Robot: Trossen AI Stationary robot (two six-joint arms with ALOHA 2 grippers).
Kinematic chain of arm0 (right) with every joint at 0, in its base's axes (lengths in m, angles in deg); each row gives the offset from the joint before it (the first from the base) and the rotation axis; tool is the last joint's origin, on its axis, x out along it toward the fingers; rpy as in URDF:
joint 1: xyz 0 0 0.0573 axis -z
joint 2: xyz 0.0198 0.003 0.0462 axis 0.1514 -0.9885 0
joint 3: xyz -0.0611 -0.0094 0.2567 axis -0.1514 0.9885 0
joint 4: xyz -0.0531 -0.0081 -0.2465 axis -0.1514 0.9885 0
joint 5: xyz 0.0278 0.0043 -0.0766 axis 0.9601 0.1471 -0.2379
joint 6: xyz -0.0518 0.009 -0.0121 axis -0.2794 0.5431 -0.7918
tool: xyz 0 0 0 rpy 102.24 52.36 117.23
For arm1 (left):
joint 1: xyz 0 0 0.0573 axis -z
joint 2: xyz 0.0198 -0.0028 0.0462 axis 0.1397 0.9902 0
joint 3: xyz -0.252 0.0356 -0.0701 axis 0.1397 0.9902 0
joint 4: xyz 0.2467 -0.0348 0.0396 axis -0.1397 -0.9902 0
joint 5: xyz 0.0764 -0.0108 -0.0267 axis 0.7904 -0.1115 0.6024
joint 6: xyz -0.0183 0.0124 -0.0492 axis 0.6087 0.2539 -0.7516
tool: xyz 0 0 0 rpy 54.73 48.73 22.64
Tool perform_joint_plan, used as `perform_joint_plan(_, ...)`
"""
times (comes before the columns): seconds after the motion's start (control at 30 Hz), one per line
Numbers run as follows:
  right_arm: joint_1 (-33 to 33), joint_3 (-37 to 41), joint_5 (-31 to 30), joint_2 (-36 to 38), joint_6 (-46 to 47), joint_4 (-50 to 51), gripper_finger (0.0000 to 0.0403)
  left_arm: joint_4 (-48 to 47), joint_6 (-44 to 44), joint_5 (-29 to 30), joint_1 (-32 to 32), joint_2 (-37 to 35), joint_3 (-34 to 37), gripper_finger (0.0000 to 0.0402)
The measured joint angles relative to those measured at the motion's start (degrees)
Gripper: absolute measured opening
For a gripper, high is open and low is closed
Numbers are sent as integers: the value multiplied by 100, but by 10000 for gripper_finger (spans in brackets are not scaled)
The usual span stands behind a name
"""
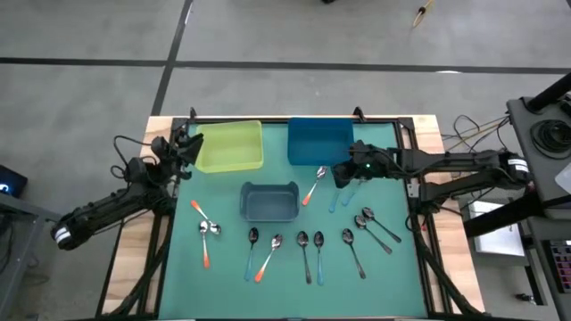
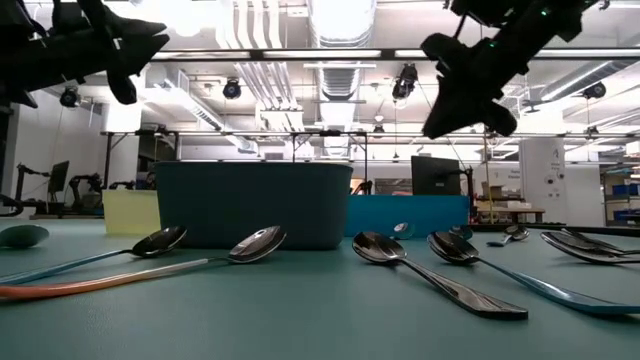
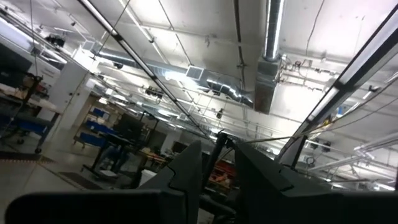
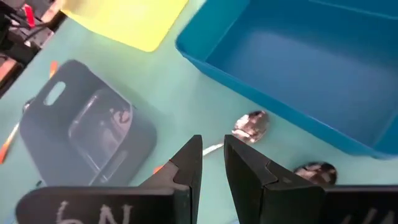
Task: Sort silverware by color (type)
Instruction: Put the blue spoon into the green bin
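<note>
Several spoons (image 1: 303, 245) lie flat on the green mat (image 1: 223, 267), with orange, light-blue or dark metal handles. One orange-handled spoon (image 1: 314, 185) lies between the grey bin (image 1: 268, 201) and the blue bin (image 1: 319, 141). My right gripper (image 1: 343, 175) hovers above the mat at the blue bin's near edge, tipped down, fingers (image 4: 211, 163) slightly apart with nothing between them. Below it lie a spoon bowl (image 4: 250, 124) and another (image 4: 316, 171). My left gripper (image 1: 185, 147) is raised beside the yellow bin (image 1: 230, 145), pointing up at the ceiling, fingers (image 3: 217, 163) slightly apart and empty.
The yellow, blue and grey bins stand in the mat's far half, and the spoons are spread across its near half. In the low view both grippers hang high above the table: the left (image 2: 110, 50) and the right (image 2: 470, 90). Cables run beside both arms.
</note>
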Motion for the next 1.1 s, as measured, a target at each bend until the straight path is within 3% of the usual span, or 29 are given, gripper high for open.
perform_joint_plan(0.33, 178, -382, 766, -543, 312, 195, 59, 1154, -392, 20, 33, 1044, 1, 79)
perform_joint_plan(0.57, 228, -578, 1349, -830, 827, 724, 59, 1428, 305, -1720, 35, 1976, -771, 79)
perform_joint_plan(0.77, 228, -693, 1759, -912, 1235, 1461, 59, -392, 2001, -2598, 37, 2721, -1885, 79)
perform_joint_plan(1.0, 228, -707, 1747, -831, 2001, 2838, 59, -2938, 3629, -2522, 28, 3288, -2816, 79)
perform_joint_plan(1.1, 228, -633, 1723, -829, 2320, 3333, 59, -3361, 3864, -1967, 31, 3410, -3053, 79)
